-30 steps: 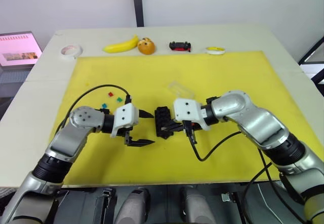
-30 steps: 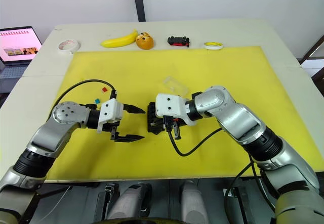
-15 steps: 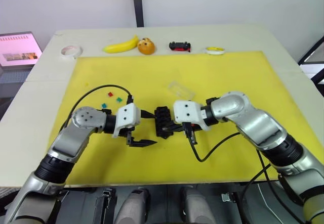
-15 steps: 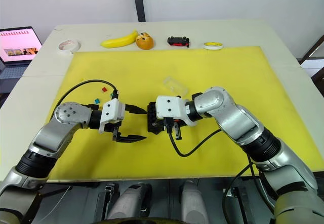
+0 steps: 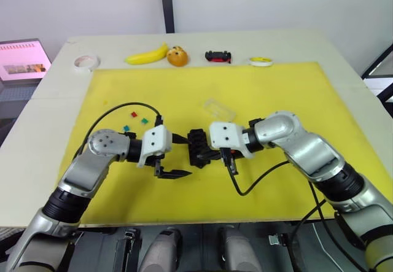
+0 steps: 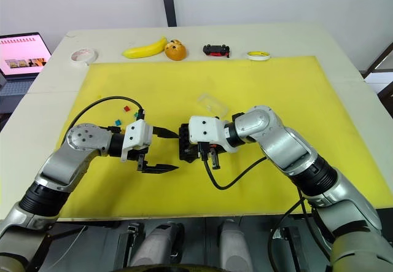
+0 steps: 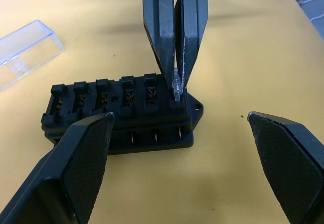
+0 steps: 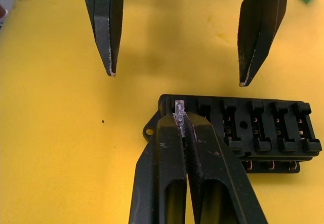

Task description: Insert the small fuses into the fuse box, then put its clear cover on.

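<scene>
The black fuse box [image 5: 198, 147] lies on the yellow mat [image 5: 276, 88], and several of its slots look open in the left wrist view. My right gripper [image 8: 180, 116] is shut on a tiny pale fuse [image 8: 179, 107], also seen as the fuse [image 7: 176, 89], held at the box's end slot. My left gripper [image 5: 180, 156] stands open just left of the box, one finger on either side of its end. The clear cover [image 5: 219, 107] lies on the mat behind the box. Red [image 5: 134, 113], green [image 5: 145, 121] and blue [image 5: 126, 128] fuses lie loose to the left.
Along the table's far edge are a tape roll [image 5: 86, 61], a banana [image 5: 147, 54], an orange fruit [image 5: 177, 56], a black-and-red toy car [image 5: 218, 55] and a yellow ring [image 5: 261, 61]. A laptop [image 5: 23, 59] stands off the far left corner.
My left gripper has moved a little to the right, closer to the fuse box. The right gripper has stayed at the box with the fuse.
</scene>
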`<state>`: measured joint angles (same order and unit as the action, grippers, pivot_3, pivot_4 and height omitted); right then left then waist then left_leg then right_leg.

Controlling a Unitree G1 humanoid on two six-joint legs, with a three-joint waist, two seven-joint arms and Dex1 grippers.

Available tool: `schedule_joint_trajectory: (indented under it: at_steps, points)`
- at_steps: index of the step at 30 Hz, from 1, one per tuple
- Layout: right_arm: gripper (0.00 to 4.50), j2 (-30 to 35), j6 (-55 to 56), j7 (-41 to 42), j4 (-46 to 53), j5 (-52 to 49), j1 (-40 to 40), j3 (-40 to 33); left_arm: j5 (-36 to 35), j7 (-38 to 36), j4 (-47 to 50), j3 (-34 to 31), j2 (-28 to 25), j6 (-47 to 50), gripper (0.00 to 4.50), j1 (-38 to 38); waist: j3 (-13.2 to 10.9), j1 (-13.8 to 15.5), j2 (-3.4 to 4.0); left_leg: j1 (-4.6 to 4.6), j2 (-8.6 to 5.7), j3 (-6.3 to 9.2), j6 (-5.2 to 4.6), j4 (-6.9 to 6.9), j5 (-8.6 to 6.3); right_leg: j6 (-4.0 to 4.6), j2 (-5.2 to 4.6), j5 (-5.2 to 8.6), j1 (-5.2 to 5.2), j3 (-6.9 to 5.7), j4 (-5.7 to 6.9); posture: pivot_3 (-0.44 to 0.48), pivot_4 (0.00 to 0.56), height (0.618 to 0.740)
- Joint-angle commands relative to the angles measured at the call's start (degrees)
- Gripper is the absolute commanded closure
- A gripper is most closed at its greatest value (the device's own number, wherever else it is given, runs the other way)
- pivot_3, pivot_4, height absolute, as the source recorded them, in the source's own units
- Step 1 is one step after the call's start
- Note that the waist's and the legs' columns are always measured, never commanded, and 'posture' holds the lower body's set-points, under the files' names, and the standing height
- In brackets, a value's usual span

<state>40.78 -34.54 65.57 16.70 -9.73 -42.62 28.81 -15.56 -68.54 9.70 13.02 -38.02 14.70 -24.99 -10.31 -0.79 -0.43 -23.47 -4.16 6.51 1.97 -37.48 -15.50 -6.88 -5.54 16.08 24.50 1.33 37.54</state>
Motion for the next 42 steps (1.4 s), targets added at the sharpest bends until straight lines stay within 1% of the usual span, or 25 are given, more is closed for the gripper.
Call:
schedule_joint_trajectory:
  at_steps: [1, 3, 5, 6, 7, 8, 9, 12, 15, 18, 21, 22, 24, 25, 37, 42]
  points:
    - [4.5, -0.57, 0.14, 0.58, 0.49, 0.6, -0.91, -0.73, -0.45, 0.12, 1.89, -0.43, 0.08, -0.1, 0.05, -0.67, 0.0, -0.01, 0.0, 0.0, 0.0, 0.0, 0.0, 0.0, 0.0, 0.0, 0.0, 0.0, 0.0, 0.0, 0.0, 0.0, 0.15, 0.74]
    - [4.5, -0.87, -0.26, 0.74, 0.4, 0.43, -1.24, -0.9, -0.45, 0.14, 1.9, -0.44, 0.09, -0.04, 0.05, -0.74, 0.0, -0.04, 0.0, 0.0, 0.0, 0.0, 0.0, -0.01, 0.0, 0.0, 0.0, 0.0, 0.0, 0.0, 0.02, 0.0, 0.15, 0.74]
    - [3.81, -1.03, -0.78, 0.96, 0.47, 0.09, -1.59, -1.37, -0.44, 0.15, 1.77, -0.48, 0.09, -0.06, 0.0, -0.78, 0.0, -0.05, 0.0, 0.0, 0.0, 0.0, 0.0, -0.03, 0.0, 0.0, 0.0, 0.0, 0.0, 0.0, 0.05, 0.0, 0.15, 0.74]
    - [3.56, -1.08, -1.09, 1.08, 0.62, -0.17, -1.72, -1.69, -0.43, 0.14, 1.64, -0.51, 0.09, -0.12, 0.0, -0.78, 0.0, -0.04, 0.0, 0.0, 0.0, 0.0, 0.0, -0.04, 0.0, 0.0, 0.0, 0.0, 0.0, 0.0, 0.05, 0.0, 0.15, 0.74]
    - [2.99, -1.12, -1.36, 1.18, 0.82, -0.42, -1.83, -2.06, -0.41, 0.12, 1.49, -0.54, 0.08, -0.19, 0.0, -0.78, 0.0, -0.03, 0.0, 0.0, 0.0, 0.0, 0.0, -0.05, 0.0, 0.0, 0.0, 0.0, 0.0, 0.0, 0.06, 0.0, 0.15, 0.74]
    - [2.61, -1.1, -1.54, 1.26, 1.11, -0.69, -1.95, -2.56, -0.38, 0.1, 1.34, -0.58, 0.07, -0.29, 0.0, -0.75, 0.0, -0.02, 0.0, 0.0, 0.0, 0.0, 0.0, -0.06, 0.0, 0.0, 0.0, 0.0, 0.0, 0.0, 0.06, 0.0, 0.15, 0.74]
    - [2.0, -1.0, -1.53, 1.32, 1.53, -1.15, -2.06, -3.4, -0.36, 0.1, 1.24, -0.62, 0.06, -0.41, 0.0, -0.64, 0.0, -0.02, 0.0, 0.0, 0.0, 0.0, 0.0, -0.08, 0.0, 0.0, 0.0, 0.0, 0.0, 0.0, 0.07, 0.0, 0.15, 0.74]
    - [2.0, -0.72, -2.55, 1.67, 2.79, -4.32, -1.74, -7.29, -0.52, 0.16, 1.34, -0.78, 0.02, -0.39, 0.0, -0.3, 0.0, 0.01, 0.0, 0.0, -0.01, 0.0, 0.0, -0.11, 0.0, 0.0, 0.0, 0.0, 0.0, 0.0, 0.1, 0.0, 0.15, 0.74]
    - [2.0, -1.28, -0.76, 1.79, 2.6, -7.24, 0.91, -10.89, -0.94, 0.07, 1.73, -0.91, 0.1, -0.28, 0.0, -0.08, 0.01, 0.03, -0.01, 0.0, -0.01, 0.0, -0.01, -0.14, -0.01, 0.0, 0.0, 0.0, -0.01, 0.0, 0.11, 0.0, 0.15, 0.74]
    - [2.0, -5.33, 0.74, -1.19, 0.19, -10.5, 4.97, -15.02, -1.18, 0.15, 1.45, -1.02, 0.45, -0.37, 0.0, -0.08, 0.03, 0.03, -0.05, 0.0, -0.01, 0.02, -0.03, -0.19, -0.02, 0.0, 0.0, 0.0, -0.04, -0.01, 0.12, 0.0, 0.15, 0.74]
    - [2.83, -8.1, 1.75, -1.72, -2.27, -12.59, 7.93, -17.01, -0.98, 0.15, 0.8, -1.07, 0.74, -0.64, 0.0, -0.16, 0.03, -0.03, -0.04, 0.0, -0.01, -0.01, -0.03, -0.26, -0.02, 0.0, 0.0, 0.0, -0.03, 0.02, 0.23, 0.0, 0.15, 0.74]
    - [3.28, -8.68, 2.76, -1.73, -3.02, -12.61, 8.98, -17.04, -0.86, 0.08, 0.7, -1.08, 0.82, -0.75, 0.0, -0.18, 0.03, -0.02, -0.04, 0.0, -0.01, 0.0, -0.04, -0.32, -0.02, 0.0, 0.0, 0.0, -0.03, 0.01, 0.3, 0.0, 0.15, 0.74]
    - [4.33, -9.51, 3.75, -1.98, -3.72, -12.75, 10.39, -16.86, -0.69, -0.01, 0.56, -1.07, 0.96, -0.92, 0.0, -0.25, 0.03, -0.01, -0.04, 0.0, -0.02, -0.01, -0.05, -0.38, -0.03, 0.0, 0.0, 0.0, -0.03, 0.02, 0.36, 0.0, 0.15, 0.74]
    - [4.43, -9.85, 4.11, -2.2, -3.95, -12.73, 10.99, -16.69, -0.62, 0.02, 0.53, -1.02, 1.04, -0.98, 0.0, -0.31, 0.03, -0.01, -0.04, 0.0, -0.02, -0.01, -0.05, -0.4, -0.03, 0.0, 0.0, 0.0, -0.03, 0.02, 0.37, 0.0, 0.15, 0.74]
    - [4.43, -8.97, 5.2, -4.21, -5.45, -7.36, 12.71, -12.71, -0.48, 0.19, 0.42, -0.97, 1.23, -0.9, 0.0, -0.77, 0.04, -0.03, -0.04, 0.01, -0.04, 0.0, -0.05, -0.46, -0.03, 0.0, 0.0, 0.0, -0.03, 0.02, 0.45, 0.0, 0.15, 0.74]
    - [4.43, -7.85, 4.49, -4.62, -6.05, -3.86, 12.77, -9.48, -0.31, 0.41, 0.02, -0.83, 1.57, -0.7, 0.0, -1.53, 0.06, -0.03, -0.03, 0.01, -0.04, 0.0, -0.05, -0.48, -0.03, 0.0, 0.0, 0.0, -0.04, 0.02, 0.46, 0.0, 0.15, 0.74]
